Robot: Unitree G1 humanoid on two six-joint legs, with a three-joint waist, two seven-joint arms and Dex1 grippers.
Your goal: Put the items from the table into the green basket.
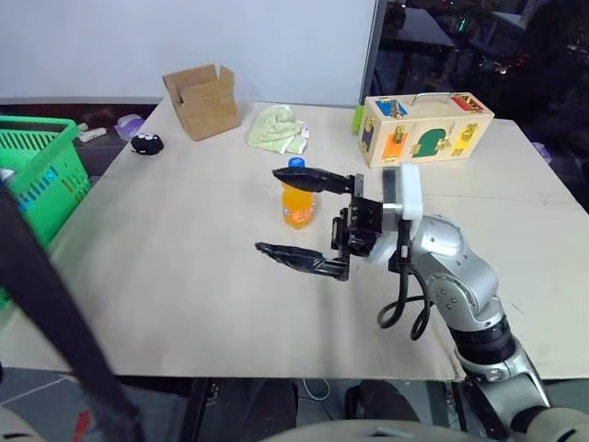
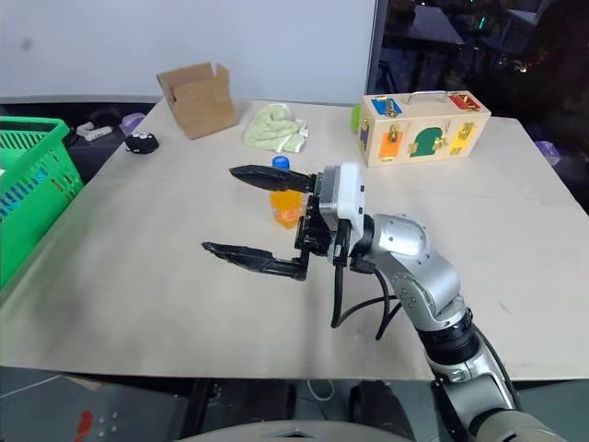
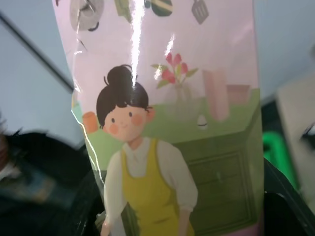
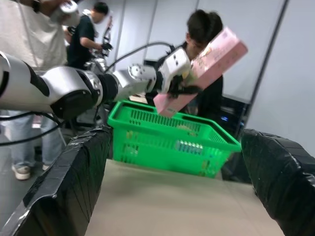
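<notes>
**Carton over the basket, bottle waiting**

Your left gripper [image 4: 183, 88] clamps the pink carton [image 4: 202, 71] above the green basket [image 4: 170, 140] at the table's [image 1: 184, 276] left; lower and release it next; your right gripper [image 1: 308, 221] hangs wide open beside the orange-drink bottle [image 1: 296, 198] mid-table.

Head pair above the table [image 1: 184, 304]; left wrist view seemingly right against the pink carton [image 3: 167, 123].
</notes>
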